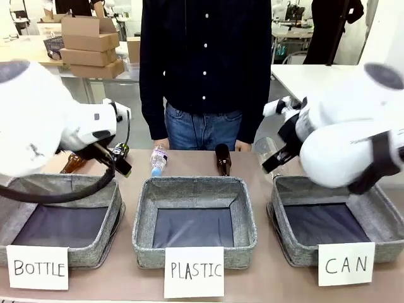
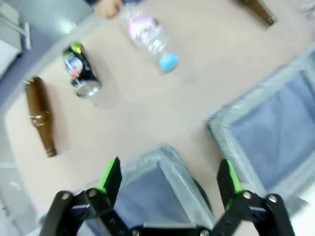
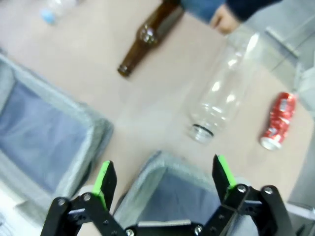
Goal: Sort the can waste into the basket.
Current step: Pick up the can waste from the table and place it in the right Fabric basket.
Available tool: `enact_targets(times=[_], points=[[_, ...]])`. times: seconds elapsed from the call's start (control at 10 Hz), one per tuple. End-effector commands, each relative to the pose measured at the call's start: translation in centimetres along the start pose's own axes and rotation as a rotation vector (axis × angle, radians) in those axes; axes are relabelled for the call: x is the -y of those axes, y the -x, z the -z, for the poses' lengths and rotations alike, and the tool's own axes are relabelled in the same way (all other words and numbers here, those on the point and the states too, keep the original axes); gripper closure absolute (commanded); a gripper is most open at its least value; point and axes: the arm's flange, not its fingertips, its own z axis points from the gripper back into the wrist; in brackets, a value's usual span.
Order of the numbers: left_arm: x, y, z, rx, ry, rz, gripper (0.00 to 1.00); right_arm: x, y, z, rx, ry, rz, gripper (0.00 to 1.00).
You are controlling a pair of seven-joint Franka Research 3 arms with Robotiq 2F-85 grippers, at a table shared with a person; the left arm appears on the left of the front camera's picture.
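The black can [image 2: 78,69] with silver ends lies on its side on the tan table, beyond my left gripper [image 2: 170,177], which is open and empty over a basket corner. From the front this can [image 1: 120,150] peeks out behind the left gripper [image 1: 120,165]. The red dented can [image 3: 279,120] lies right of a clear bottle, past my right gripper [image 3: 165,177], also open and empty. That right gripper [image 1: 276,159] hangs over the far rim of the CAN basket [image 1: 297,252], whose corner [image 3: 152,164] shows below its fingers. The front view hides the red can behind the right arm.
Baskets carded BOTTLE [image 1: 82,255] and PLASTIC [image 1: 142,243] stand left and centre. Brown bottles [image 2: 40,115] [image 3: 150,37] and clear plastic bottles [image 2: 147,37] [image 3: 229,83] lie on the far strip of table. A person [image 1: 205,69] stands at the far edge, a hand [image 3: 224,19] resting there.
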Motion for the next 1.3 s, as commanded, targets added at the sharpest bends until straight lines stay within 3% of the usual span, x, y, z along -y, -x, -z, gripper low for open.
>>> enact_targets(times=[0.0, 0.1, 0.2, 0.3, 0.4, 0.5, 0.6, 0.7, 0.8, 0.9, 1.1, 1.2], points=[[3.7, 2.9, -11.1, 0.122, -0.001, 0.087, 0.0, -1.1, 2.2, -10.8, 0.049, -0.069, -0.007, 0.0], [4.4, 4.5, -11.7, 0.154, -0.061, 0.104, 0.0, -2.1, 3.5, -11.6, 0.067, -0.031, -0.022, 0.0], [2.1, -0.7, -6.2, 0.055, -0.013, 0.048, 0.0, -0.3, -0.1, -5.8, 0.028, -0.02, 0.006, 0.0], [2.1, -0.7, -6.2, 0.055, -0.013, 0.048, 0.0, -0.3, -0.1, -5.8, 0.028, -0.02, 0.006, 0.0], [4.0, 0.2, -12.9, 0.123, -0.039, 0.09, 0.0, -1.2, 1.1, -11.9, 0.062, -0.022, -0.01, 0.0], [2.6, 0.5, -12.2, 0.071, 0.313, 0.046, 0.0, -0.7, 1.3, -10.6, 0.033, -0.247, 0.143, 0.0], [-0.3, 1.9, -13.1, 0.077, 0.661, -0.035, 0.0, 0.8, 1.6, -11.6, -0.074, -0.498, 0.461, 0.0], [-3.6, 3.8, -13.7, 0.147, 0.911, -0.132, 0.0, 2.4, 2.7, -12.9, -0.124, -0.725, 0.606, 0.0], [-6.5, 6.2, -13.4, 0.24, 0.982, -0.296, 0.0, 4.2, 4.5, -13.7, -0.128, -0.88, 0.738, 0.0], [-8.8, 8.7, -12.9, 0.323, 1.016, -0.425, 0.0, 6.3, 6.7, -14.0, -0.056, -0.961, 0.829, 0.0], [-11.9, 13.3, -11.3, 0.475, 1.093, -0.588, 0.0, 10.5, 11.5, -14.5, 0.103, -0.931, 1.034, 0.0], [-11.9, 13.9, -10.9, 0.449, 1.003, -0.619, 0.0, 11.4, 13.1, -15.1, 0.161, -0.855, 1.084, 0.0]])
